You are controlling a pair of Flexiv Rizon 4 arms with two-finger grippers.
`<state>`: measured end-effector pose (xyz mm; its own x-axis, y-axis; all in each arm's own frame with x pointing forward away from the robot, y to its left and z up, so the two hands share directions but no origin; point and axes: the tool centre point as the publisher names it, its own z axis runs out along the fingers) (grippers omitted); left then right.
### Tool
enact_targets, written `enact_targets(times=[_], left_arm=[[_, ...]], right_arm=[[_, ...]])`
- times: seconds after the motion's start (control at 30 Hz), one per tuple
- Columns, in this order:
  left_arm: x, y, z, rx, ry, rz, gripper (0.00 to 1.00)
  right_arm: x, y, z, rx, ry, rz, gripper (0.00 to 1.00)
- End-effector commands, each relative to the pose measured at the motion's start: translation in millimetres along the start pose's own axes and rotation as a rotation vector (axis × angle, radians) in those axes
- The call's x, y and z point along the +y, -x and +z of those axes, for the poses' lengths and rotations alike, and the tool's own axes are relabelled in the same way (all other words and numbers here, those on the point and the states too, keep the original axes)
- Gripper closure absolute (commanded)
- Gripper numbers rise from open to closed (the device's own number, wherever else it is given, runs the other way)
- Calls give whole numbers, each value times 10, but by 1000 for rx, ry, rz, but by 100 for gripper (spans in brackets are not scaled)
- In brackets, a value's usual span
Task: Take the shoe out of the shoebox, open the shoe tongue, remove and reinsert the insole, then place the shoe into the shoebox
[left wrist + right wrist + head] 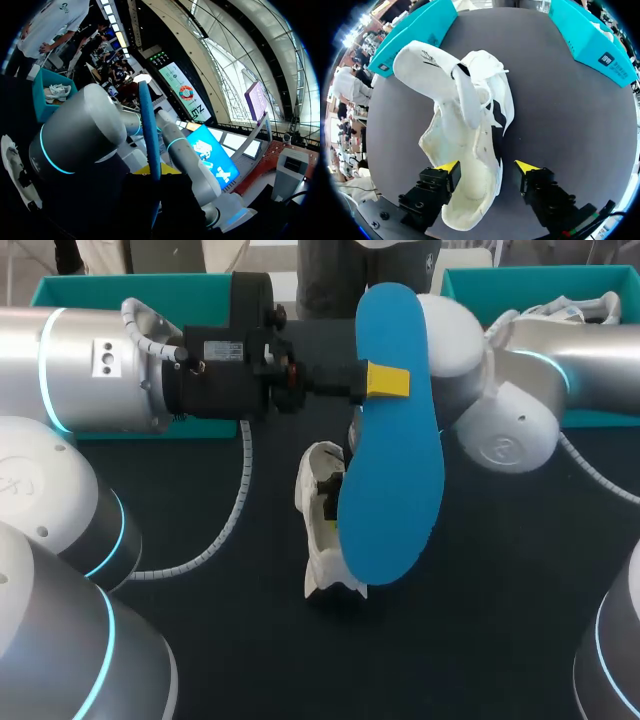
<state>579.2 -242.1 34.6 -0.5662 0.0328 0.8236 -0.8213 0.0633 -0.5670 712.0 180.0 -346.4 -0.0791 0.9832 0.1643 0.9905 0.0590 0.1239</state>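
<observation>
A blue insole (392, 440) is clenched flat in the left jaws, long axis near-to-far, above a white shoe (465, 150) with its tongue opened, lying on the dark worktop (500, 590). The right jaws are released astride its heel.

The insole (392, 470), raised flat in the clamped left gripper (387, 382), hung over the middle of the table (500, 590) and covered the right side of the shoe (320, 510) in the head view. The left arm (110, 370) and right arm (505, 425) crossed the far side, in front of the left shoebox (130, 288) and right shoebox (540, 285). The right gripper (486, 167), fingers spread, straddled the shoe's heel. Bare table lay open near the robot, on both sides of the shoe.
</observation>
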Motion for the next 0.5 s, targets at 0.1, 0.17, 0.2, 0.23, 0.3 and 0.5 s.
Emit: enact_targets(times=[0.1,0.17,0.2,0.23,0.3,0.5], left_arm=[[22,-17,0,-1,-4,0,100],[22,-17,0,-1,-4,0,100],[22,-17,0,-1,-4,0,100],[22,-17,0,-1,-4,0,100],[22,-17,0,-1,-4,0,100],[22,-17,0,-1,-4,0,100]], right_arm=[[-75,145,-178,28,15,1,0],[-75,145,-178,28,15,1,0],[-75,145,-178,28,15,1,0],[-75,145,-178,28,15,1,0],[-75,145,-178,28,15,1,0],[-26,182,-313,104,62,39,0]])
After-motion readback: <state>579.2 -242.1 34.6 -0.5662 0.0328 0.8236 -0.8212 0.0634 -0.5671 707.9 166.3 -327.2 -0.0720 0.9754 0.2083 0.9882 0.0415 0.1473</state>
